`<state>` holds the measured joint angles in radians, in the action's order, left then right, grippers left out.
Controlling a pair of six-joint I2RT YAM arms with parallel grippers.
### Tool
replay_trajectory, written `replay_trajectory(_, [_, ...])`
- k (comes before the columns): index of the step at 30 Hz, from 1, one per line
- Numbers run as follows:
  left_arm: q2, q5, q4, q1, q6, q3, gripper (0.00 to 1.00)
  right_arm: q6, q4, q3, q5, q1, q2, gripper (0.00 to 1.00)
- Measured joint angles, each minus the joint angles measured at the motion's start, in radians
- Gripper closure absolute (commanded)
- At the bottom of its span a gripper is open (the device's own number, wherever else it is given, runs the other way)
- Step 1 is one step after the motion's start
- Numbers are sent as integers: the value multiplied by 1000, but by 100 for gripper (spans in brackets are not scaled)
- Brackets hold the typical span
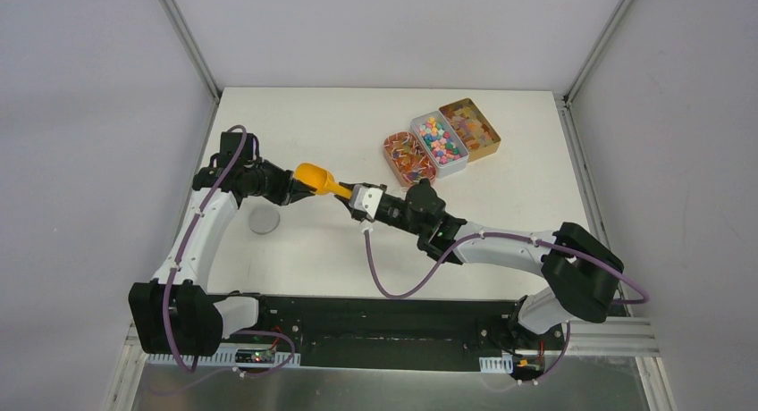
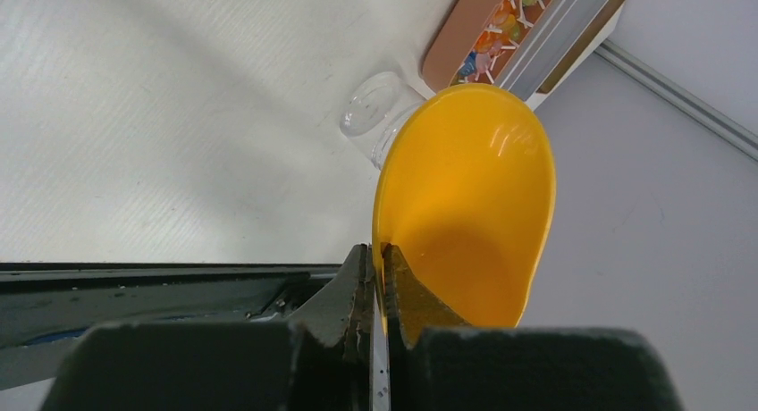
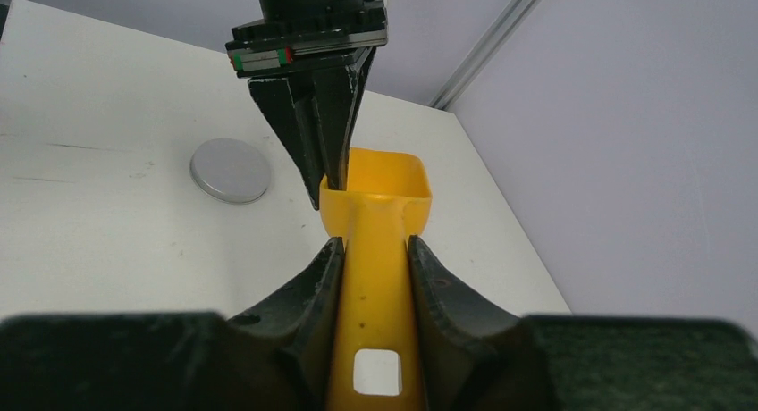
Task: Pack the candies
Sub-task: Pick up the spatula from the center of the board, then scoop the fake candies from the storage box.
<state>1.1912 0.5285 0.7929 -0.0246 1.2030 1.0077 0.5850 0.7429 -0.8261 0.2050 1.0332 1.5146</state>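
Observation:
The orange scoop (image 1: pixel 315 177) hangs above the table between both grippers. My left gripper (image 1: pixel 299 186) is shut on the rim of its bowl; in the left wrist view (image 2: pixel 383 250) the bowl (image 2: pixel 465 197) is empty. My right gripper (image 1: pixel 350 195) is shut on the scoop's handle (image 3: pixel 375 286), with a finger on each side. The candies (image 1: pixel 438 141), tiny mixed-colour sweets, fill the white middle tin at the back right, apart from both grippers.
An orange tin (image 1: pixel 394 143) and a gold tin (image 1: pixel 491 141) of other sweets flank the white tin (image 1: pixel 453 169). A grey round lid (image 1: pixel 264 220) lies on the table by the left arm. A clear jar (image 2: pixel 375 107) stands beyond the scoop.

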Motion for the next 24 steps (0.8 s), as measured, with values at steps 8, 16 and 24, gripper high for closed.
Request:
replay_trajectory(8, [-48, -57, -4, 0, -25, -6, 39, -2, -16, -1, -25, 13, 0, 100])
replay_trajectory(16, [-121, -161, -8, 0, -124, -6, 4, -54, -83, 6, -195, -8, -23, 100])
replay_trajectory(24, [-149, -194, -17, -1, -406, 35, 2, -182, -253, 12, -271, -269, -209, 100])
